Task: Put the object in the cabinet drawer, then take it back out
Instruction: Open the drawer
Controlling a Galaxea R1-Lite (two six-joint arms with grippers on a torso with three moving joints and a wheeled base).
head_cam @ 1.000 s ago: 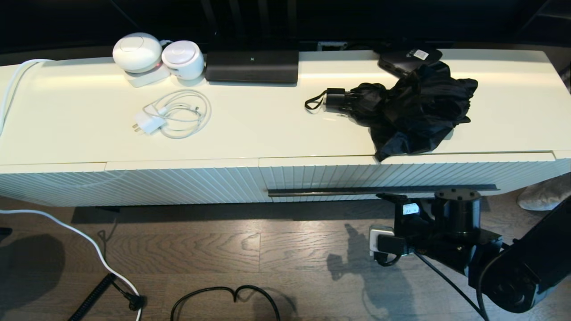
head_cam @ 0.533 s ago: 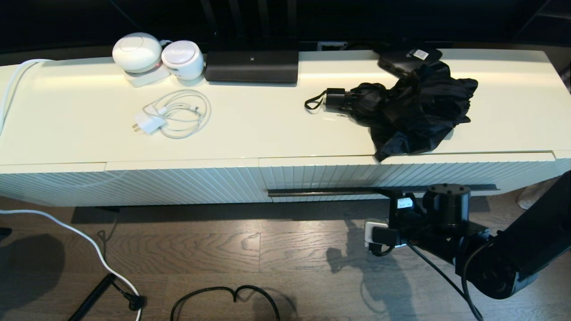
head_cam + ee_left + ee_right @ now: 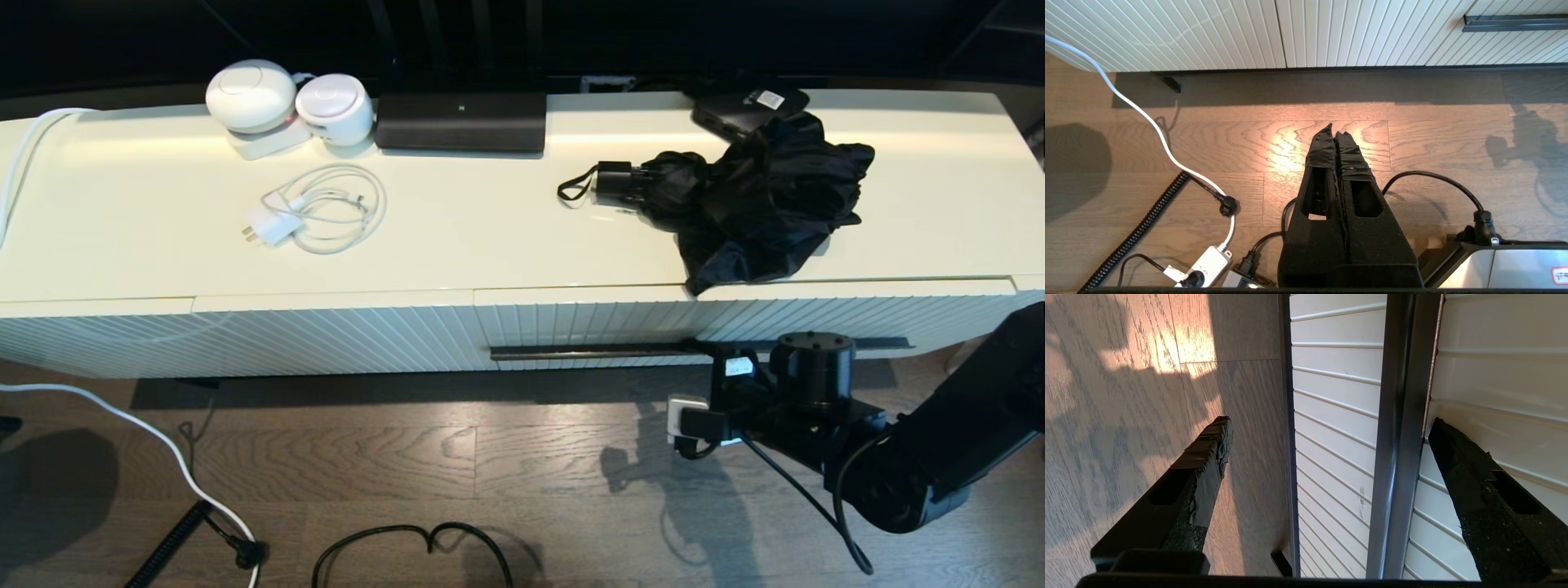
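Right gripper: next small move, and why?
Probably ease the right gripper forward onto the handle, then close. The drawer looks shut, the umbrella lies on top, and the open jaws already straddle the bar without touching it.

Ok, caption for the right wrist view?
Open right tool straddling the closed drawer's dark bar handle, not yet clamped.

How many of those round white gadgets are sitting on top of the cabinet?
2. Both stand at the back left of the cabinet top: the larger white dome, and the smaller white dome touching its right side. None appears hidden.
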